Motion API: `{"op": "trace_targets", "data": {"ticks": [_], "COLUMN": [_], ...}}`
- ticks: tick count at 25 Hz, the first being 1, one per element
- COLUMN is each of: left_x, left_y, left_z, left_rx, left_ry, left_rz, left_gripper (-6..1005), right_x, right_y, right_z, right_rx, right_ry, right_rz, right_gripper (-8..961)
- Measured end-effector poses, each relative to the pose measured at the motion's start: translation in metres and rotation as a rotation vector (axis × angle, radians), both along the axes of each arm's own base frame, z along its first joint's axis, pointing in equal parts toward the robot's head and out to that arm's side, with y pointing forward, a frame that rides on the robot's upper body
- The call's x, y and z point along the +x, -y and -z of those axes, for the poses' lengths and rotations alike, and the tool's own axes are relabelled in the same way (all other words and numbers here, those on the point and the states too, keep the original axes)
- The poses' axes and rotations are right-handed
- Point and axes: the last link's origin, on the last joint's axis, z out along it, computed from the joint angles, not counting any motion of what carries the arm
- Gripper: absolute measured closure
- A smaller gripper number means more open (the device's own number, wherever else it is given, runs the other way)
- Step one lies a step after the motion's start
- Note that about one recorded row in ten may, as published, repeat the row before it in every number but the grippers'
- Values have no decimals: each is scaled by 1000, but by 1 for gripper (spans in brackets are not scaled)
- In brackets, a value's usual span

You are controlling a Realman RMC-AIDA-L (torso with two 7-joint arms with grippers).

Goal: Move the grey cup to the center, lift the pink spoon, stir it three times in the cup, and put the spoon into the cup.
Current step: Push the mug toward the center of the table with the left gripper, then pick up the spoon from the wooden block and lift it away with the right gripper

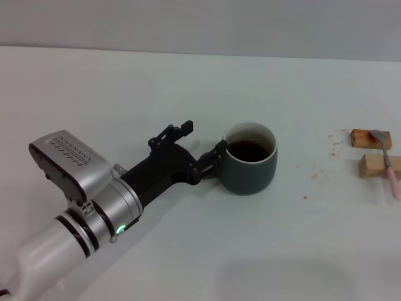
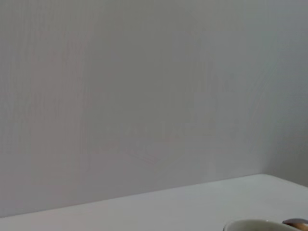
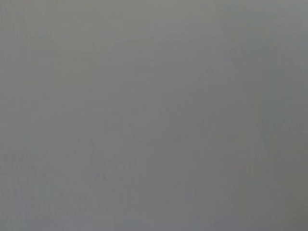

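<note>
My left gripper lies low over the white table, reaching toward the grey cup from its left side. One finger stands clear and apart from the cup, the other sits right against the cup's left wall, so the fingers are spread wide and have hold of nothing that I can make out; whether the near one hooks the handle I cannot tell, since the handle is hidden there. The cup stands upright near the table's middle, mouth up, with dark brown liquid inside. The pink spoon is well apart to the right, its long axis running away from me, grey bowl at the far end and pink handle toward me. It rests across two wooden blocks, with small crumbs scattered between them and the cup. My right gripper appears in no view.
</note>
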Motion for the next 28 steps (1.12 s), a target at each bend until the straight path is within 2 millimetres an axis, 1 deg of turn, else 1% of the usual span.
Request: {"op": "trace_targets", "data": {"ticks": [9,14,21,24,28], "left_x": [2,5,0,-2,-7], "left_y": [-1,0,-7,-10,-16], "left_z": [-1,-11,-29,-40,-50], "left_rx": [1,32,96,127,153], "left_ry": [1,51,121,171,209], "left_rz": [14,46,19,2,-30], "left_gripper": [186,186,186,186,186], "right_x": [-1,-2,-2,-2,-5], "right_y": [-2,-1,2,5,12], "right_z": [1,1,7,13,29], "right_rx": [-4,-1,-8,-35,-97], "right_ry": [-1,-3,-34,-38,-63], "right_rz": [-2,-10,-11,-11,-23], "right_gripper": [243,243,242,243,244]}}
